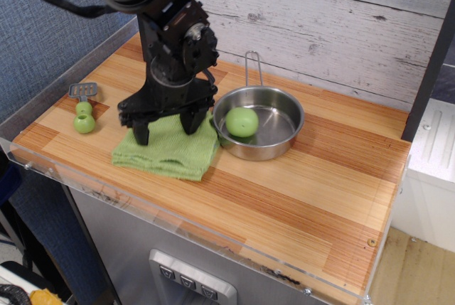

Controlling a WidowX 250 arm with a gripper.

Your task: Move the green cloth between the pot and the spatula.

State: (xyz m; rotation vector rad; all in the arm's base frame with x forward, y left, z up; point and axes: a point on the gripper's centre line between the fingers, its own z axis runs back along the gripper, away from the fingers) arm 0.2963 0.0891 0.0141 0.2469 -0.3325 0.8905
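The green cloth (173,154) lies flat on the wooden table between the spatula (84,109) at the left and the pot (286,136) at the right, its right corner touching the pot's rim. My gripper (165,129) stands over the cloth's back half with its jaws spread. Both fingertips (140,134) rest on the fabric. The pot's wire handle (254,69) points toward the wall. The spatula lies near the table's left edge, blade away from me.
A green ball (242,121) sits inside the pot at its left side. A clear acrylic lip (142,202) runs along the table's front edge. A plank wall (320,28) stands behind. The black arm (167,6) rises at the back left.
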